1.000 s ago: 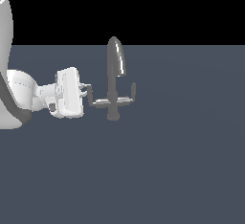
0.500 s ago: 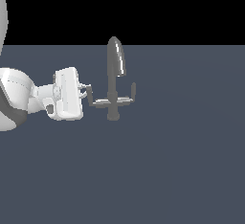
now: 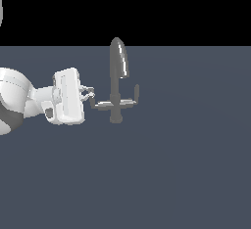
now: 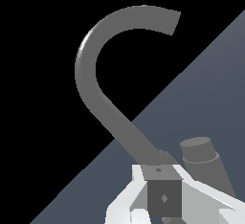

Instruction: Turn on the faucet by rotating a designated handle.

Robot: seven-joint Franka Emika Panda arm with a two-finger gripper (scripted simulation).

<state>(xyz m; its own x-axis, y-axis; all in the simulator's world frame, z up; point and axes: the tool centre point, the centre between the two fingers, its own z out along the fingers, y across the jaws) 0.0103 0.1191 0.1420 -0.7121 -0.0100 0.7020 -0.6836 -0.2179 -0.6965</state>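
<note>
Grey faucet [image 3: 117,76] has two side arms; one pincer [image 3: 91,97] meets its handle [image 3: 100,104].

a flat slate-grey floor [image 3: 171,174] carries only the faucet [image 3: 116,86], standing upright

only the faucet [image 3: 117,76] stands on the open floor [image 3: 171,174], pincer [image 3: 89,97] beside it.

Bare simulated scene: flat grey floor [image 3: 171,174], black backdrop.
</note>
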